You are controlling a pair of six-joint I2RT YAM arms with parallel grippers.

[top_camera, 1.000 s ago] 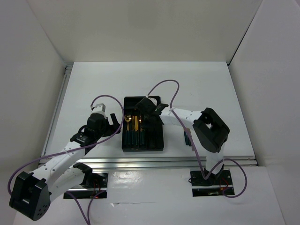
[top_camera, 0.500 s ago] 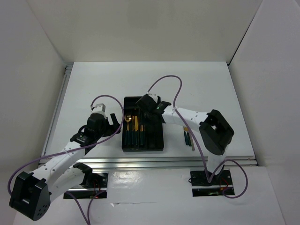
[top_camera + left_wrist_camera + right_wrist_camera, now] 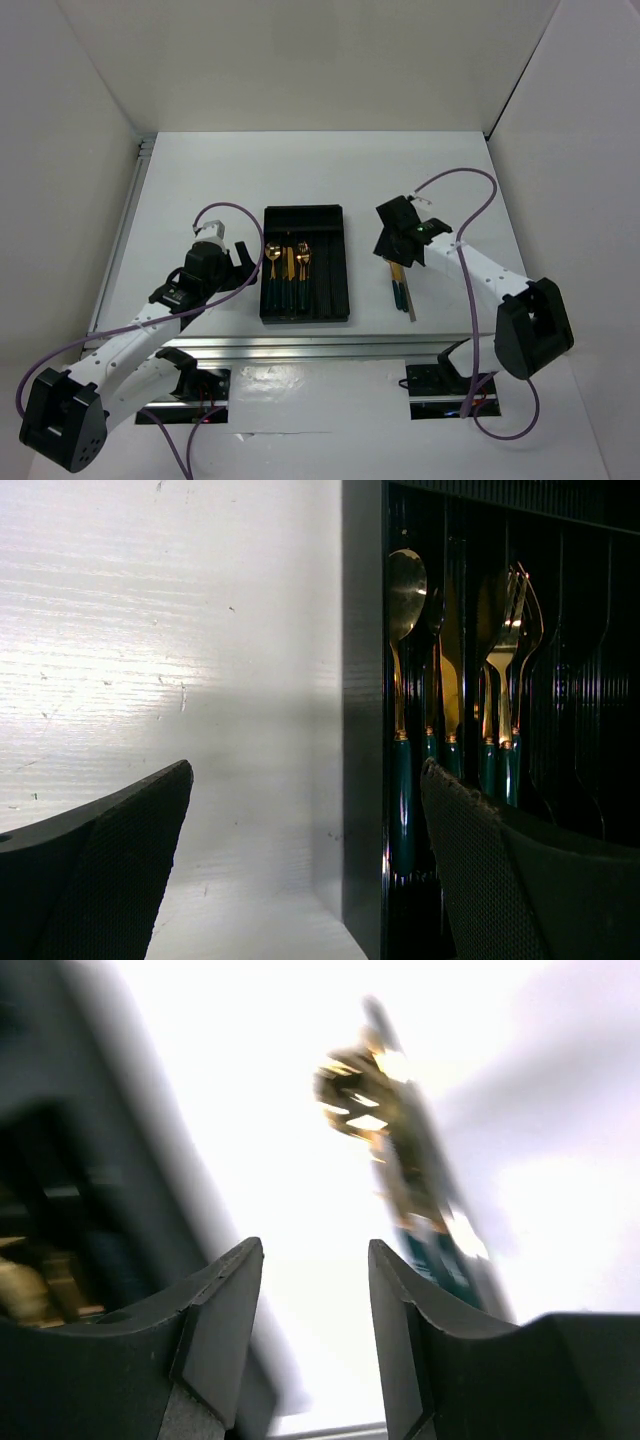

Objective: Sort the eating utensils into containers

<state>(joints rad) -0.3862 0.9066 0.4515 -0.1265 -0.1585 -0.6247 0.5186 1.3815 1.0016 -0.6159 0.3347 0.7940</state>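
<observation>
Gold-headed, green-handled utensils (image 3: 288, 268) lie in the left compartments of the black tray (image 3: 332, 290), mid-table toward the near edge. Loose utensils (image 3: 403, 292) lie on the table (image 3: 200, 180) just right of the tray. Right gripper (image 3: 388, 243) above them: released, empty. Left gripper (image 3: 237, 262) beside the tray's left wall: spread wide, empty.

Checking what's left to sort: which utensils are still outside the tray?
The small bunch lying on the table right of the black tray. The other gold-and-green pieces already lie in the tray's left compartments.
</observation>
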